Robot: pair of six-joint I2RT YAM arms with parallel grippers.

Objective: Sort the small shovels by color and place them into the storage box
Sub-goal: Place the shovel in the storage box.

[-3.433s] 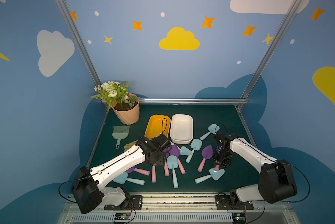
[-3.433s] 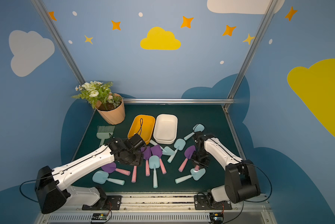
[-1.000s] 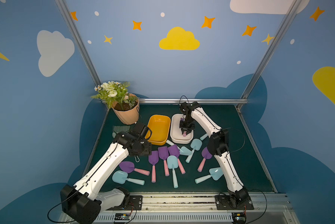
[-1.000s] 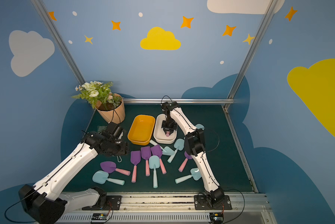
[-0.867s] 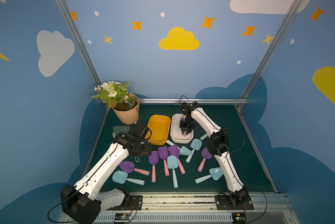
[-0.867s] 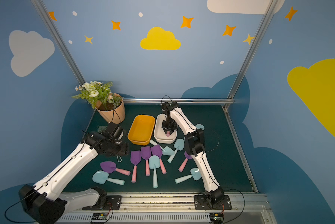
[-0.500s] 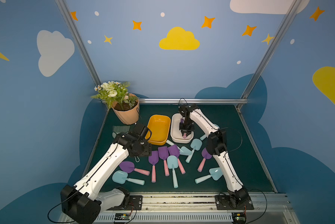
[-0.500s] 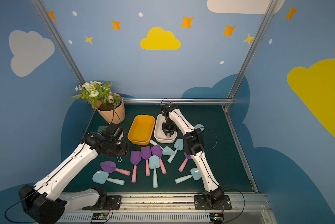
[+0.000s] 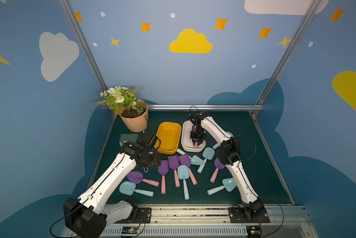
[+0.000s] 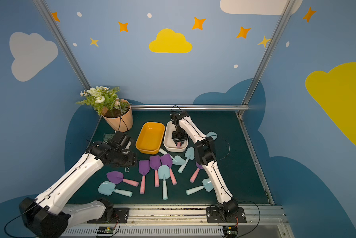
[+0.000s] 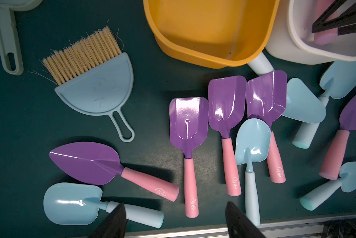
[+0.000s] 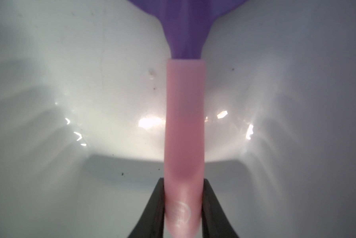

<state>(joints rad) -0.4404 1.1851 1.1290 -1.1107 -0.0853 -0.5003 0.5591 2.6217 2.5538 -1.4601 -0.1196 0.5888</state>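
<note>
— Dark green matting (image 9: 261,175) covers the tabletop, boxed in by blue walls (image 9: 173,82) painted with clouds and stars. Where's the right gripper (image 9: 196,143)?

— Down inside the white tub (image 9: 186,136). Its jaws are pinched on the pink handle of a purple shovel (image 12: 184,123), close to the handle's end. The blade points away from the wrist, low over the tub floor. I cannot tell whether it touches.

— And the left gripper (image 11: 175,206)?

— Spread wide, nothing between the fingers, hanging above the loose shovels just in front of the yellow-orange tub (image 9: 169,134), which sits beside the white one.

— What lies under it?

— Three square-bladed purple shovels (image 11: 226,103) side by side, blades toward the tubs, and a pale blue shovel (image 11: 252,140) overlapping the neck of one. A pointed purple trowel (image 11: 84,162) and a rounded blue scoop (image 11: 70,203) lie nearer the left arm's base. A mint-handled blue shovel (image 9: 228,184) and another purple one (image 9: 217,164) lie by the right arm.

— Anything else?

— A light blue hand brush (image 11: 94,88) near the yellow-orange tub, and a peach flowerpot (image 9: 134,123) in the far corner.
</note>
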